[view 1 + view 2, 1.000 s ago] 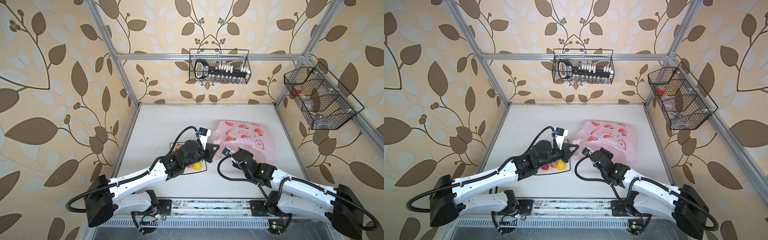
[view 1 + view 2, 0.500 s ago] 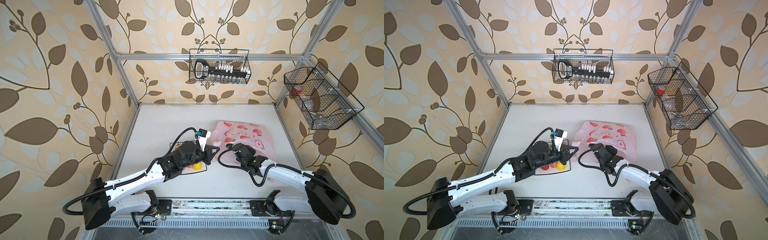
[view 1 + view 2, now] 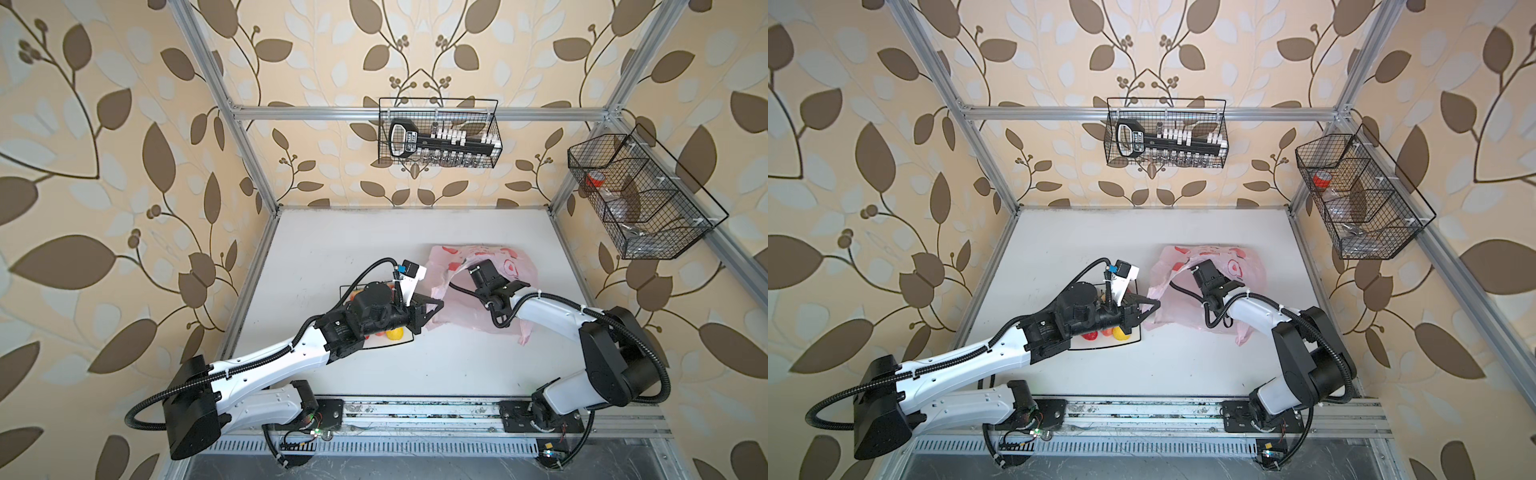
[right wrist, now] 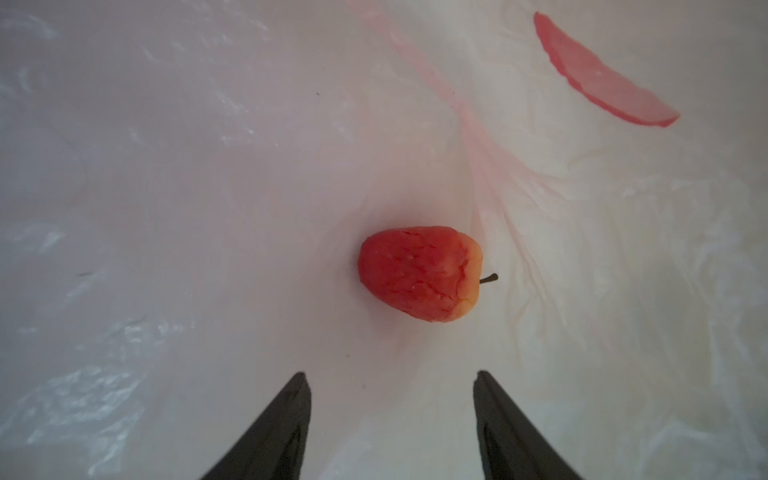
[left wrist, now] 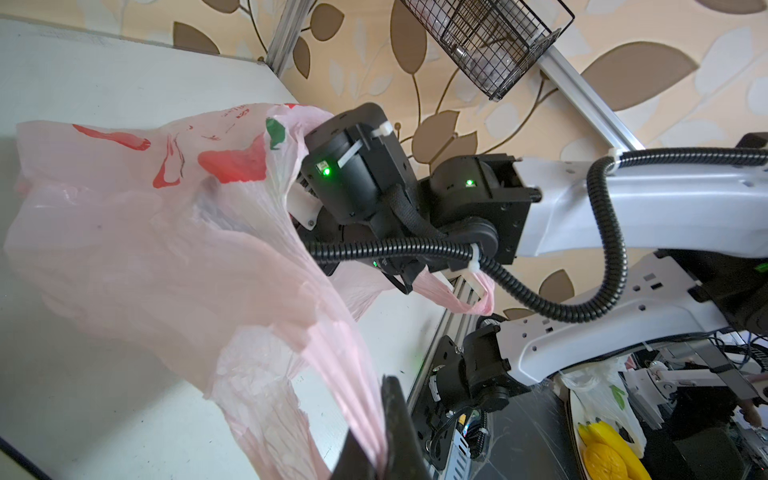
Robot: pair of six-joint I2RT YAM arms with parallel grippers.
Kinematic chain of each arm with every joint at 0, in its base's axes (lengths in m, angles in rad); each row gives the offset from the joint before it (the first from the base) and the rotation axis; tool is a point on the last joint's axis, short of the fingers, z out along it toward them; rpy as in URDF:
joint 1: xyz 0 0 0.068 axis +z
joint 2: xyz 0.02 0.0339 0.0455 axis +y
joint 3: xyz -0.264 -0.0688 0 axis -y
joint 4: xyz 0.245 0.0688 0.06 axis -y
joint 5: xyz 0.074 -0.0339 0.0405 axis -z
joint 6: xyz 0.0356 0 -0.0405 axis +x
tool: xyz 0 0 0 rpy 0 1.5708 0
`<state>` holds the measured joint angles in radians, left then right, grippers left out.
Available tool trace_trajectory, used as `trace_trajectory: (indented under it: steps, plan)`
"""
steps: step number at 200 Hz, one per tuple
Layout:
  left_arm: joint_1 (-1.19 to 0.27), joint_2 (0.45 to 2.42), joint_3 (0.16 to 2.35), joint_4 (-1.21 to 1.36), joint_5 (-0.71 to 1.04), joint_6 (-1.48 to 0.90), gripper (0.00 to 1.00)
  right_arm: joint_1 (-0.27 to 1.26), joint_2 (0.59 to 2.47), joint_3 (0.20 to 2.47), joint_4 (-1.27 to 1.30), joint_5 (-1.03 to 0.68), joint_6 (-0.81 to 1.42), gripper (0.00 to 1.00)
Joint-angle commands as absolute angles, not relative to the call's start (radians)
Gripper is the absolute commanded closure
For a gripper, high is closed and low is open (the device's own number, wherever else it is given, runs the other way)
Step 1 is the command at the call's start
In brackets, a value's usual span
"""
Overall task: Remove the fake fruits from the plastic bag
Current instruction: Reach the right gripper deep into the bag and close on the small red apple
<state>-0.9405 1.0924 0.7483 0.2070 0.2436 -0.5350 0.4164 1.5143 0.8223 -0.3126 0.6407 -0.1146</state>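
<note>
The pink plastic bag (image 3: 515, 266) (image 3: 1246, 266) lies at the right of the table, its mouth lifted toward the left. My left gripper (image 3: 438, 305) (image 5: 376, 432) is shut on a stretched strip of the bag's (image 5: 145, 249) edge. The right arm's wrist (image 3: 484, 274) reaches into the bag's mouth, and its fingers are hidden there in both top views. In the right wrist view, my right gripper (image 4: 390, 374) stands open inside the bag. An orange-red fake fruit (image 4: 419, 274) with a stem lies just beyond its tips, untouched. More fake fruits, among them a round yellow one (image 3: 394, 333) (image 3: 1120, 332), sit on the plate.
The square white black-rimmed plate (image 3: 1100, 347) lies under my left arm. A wire basket (image 3: 438, 133) hangs on the back wall and another (image 3: 640, 195) on the right wall. The metal rail (image 3: 415, 411) runs along the table's front edge.
My right gripper has pushed forward into the bag's mouth and its jaws have spread wider. The left gripper has kept its hold on the bag's edge.
</note>
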Motion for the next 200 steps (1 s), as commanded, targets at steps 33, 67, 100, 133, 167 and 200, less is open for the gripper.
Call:
trace_trajectory:
  steps: [33,67,100,133,167,200]
  plan:
    - [-0.93,1.079,0.727,0.289,0.323,-0.559,1.0,0.312,1.456,0.874,-0.352,0.391,0.262,0.36]
    - [-0.942,1.107,0.717,0.333,0.35,-0.581,1.0,0.24,1.37,0.791,-0.227,0.205,0.445,0.35]
    - [-0.958,1.149,0.715,0.378,0.376,-0.597,1.0,0.153,1.288,0.684,-0.079,0.065,0.623,0.35]
    - [-0.972,1.19,0.716,0.422,0.403,-0.615,1.0,0.087,1.253,0.609,0.058,-0.028,0.796,0.35]
    - [-0.979,1.209,0.719,0.448,0.414,-0.63,1.0,0.07,1.254,0.572,0.18,-0.051,0.944,0.36]
    - [-0.993,1.227,0.733,0.462,0.425,-0.637,1.0,0.061,1.297,0.545,0.321,-0.086,1.088,0.36]
